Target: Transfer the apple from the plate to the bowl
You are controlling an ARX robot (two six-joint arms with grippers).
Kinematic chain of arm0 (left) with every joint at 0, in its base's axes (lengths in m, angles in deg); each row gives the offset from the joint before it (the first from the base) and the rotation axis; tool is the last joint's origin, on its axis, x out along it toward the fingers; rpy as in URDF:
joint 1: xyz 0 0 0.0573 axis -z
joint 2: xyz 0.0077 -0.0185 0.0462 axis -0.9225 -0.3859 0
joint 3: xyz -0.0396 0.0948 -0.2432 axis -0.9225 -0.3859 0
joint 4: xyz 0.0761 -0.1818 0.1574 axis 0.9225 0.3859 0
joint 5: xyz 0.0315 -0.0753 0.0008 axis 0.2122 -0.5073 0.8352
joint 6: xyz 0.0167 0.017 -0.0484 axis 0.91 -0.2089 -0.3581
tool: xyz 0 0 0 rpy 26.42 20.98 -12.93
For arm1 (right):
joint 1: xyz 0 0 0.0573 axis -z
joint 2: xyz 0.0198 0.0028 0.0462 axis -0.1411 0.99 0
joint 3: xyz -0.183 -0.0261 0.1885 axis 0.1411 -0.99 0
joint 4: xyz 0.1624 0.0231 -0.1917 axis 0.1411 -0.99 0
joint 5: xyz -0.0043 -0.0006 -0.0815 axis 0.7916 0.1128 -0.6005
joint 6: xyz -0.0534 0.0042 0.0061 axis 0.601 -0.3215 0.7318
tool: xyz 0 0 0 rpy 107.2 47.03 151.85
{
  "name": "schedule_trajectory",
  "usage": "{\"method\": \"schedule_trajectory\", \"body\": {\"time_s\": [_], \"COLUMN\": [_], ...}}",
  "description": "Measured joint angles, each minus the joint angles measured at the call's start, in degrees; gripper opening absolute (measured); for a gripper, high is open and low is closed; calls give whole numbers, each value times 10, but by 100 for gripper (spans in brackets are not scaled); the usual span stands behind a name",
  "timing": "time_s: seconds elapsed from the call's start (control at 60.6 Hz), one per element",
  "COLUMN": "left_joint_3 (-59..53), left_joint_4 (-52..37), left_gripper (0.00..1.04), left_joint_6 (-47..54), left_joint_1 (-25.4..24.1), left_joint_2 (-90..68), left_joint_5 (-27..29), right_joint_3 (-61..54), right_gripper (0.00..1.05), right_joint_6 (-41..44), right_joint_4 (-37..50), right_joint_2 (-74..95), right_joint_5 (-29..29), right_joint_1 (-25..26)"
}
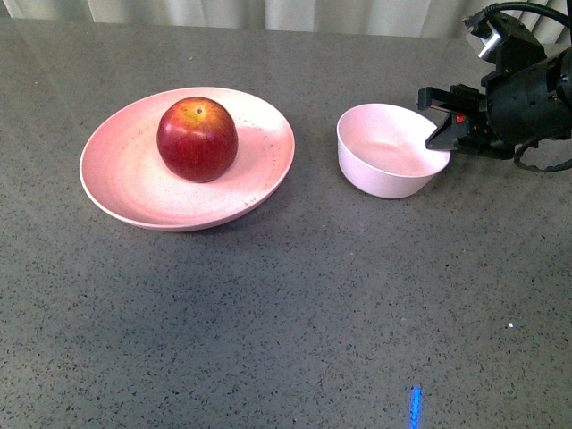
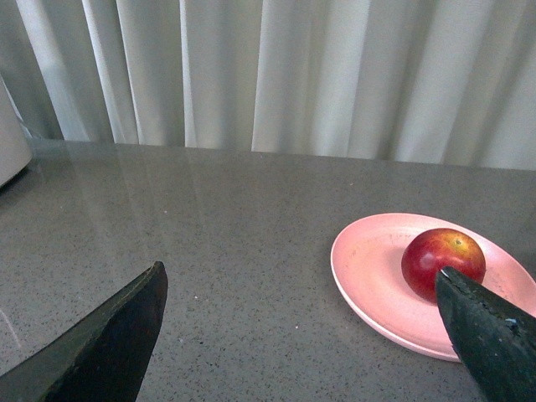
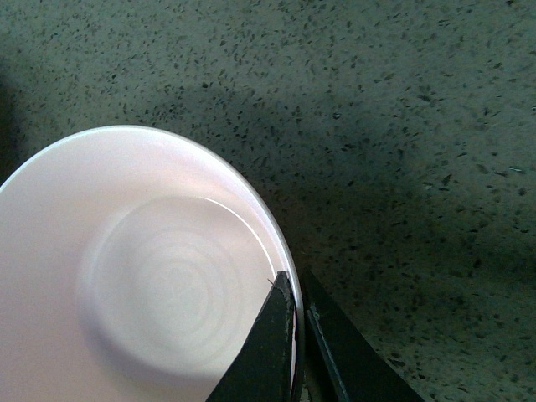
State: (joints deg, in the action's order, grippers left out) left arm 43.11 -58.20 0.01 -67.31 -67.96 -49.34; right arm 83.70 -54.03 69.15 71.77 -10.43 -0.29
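The deep red apple (image 1: 197, 138) rests in the middle of the wide pale pink plate (image 1: 116, 192) at the left of the grey table. To its right stands the small pale bowl (image 1: 384, 147), empty inside. My right gripper (image 1: 444, 136) is shut on the bowl's right rim, one finger inside the wall and one outside; the right wrist view shows the rim pinched at the gripper (image 3: 295, 289) and the bowl's bare bottom (image 3: 151, 285). My left gripper (image 2: 301, 289) is open and holds nothing, low over the table beside the plate (image 2: 368, 268), with the apple (image 2: 440, 255) behind one fingertip (image 2: 481, 322).
White curtains (image 2: 276, 75) hang behind the table's far edge. A pale rounded object (image 2: 10, 142) shows at the border of the left wrist view. A small blue light mark (image 1: 415, 404) lies on the table near the front.
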Motion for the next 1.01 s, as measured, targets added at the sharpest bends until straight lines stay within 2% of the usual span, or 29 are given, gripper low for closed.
{"method": "schedule_trajectory", "body": {"time_s": [0.066, 0.215, 0.33, 0.694, 0.793, 0.826, 0.875, 0.925, 1.007], "left_joint_3": [0, 0, 0, 0, 0, 0, 0, 0, 0], "left_joint_4": [0, 0, 0, 0, 0, 0, 0, 0, 0], "left_gripper": [96, 96, 96, 96, 96, 96, 96, 96, 96], "left_joint_6": [0, 0, 0, 0, 0, 0, 0, 0, 0], "left_joint_1": [0, 0, 0, 0, 0, 0, 0, 0, 0], "left_joint_2": [0, 0, 0, 0, 0, 0, 0, 0, 0], "left_joint_5": [0, 0, 0, 0, 0, 0, 0, 0, 0], "right_joint_3": [0, -7, -16, -95, -155, -190, -261, -320, -386], "right_gripper": [3, 24, 47, 97, 95, 94, 83, 70, 53], "right_joint_6": [0, -3, -6, -28, -28, -19, 26, 56, 77], "right_joint_4": [1, 8, 21, 91, 139, 169, 318, 424, 469], "right_joint_2": [0, 0, -5, -135, -221, -268, -315, -347, -379], "right_joint_5": [0, 0, 0, -26, -31, -54, -119, -133, -132], "right_joint_1": [-1, 0, 6, 50, 73, 82, 85, 86, 85]}}
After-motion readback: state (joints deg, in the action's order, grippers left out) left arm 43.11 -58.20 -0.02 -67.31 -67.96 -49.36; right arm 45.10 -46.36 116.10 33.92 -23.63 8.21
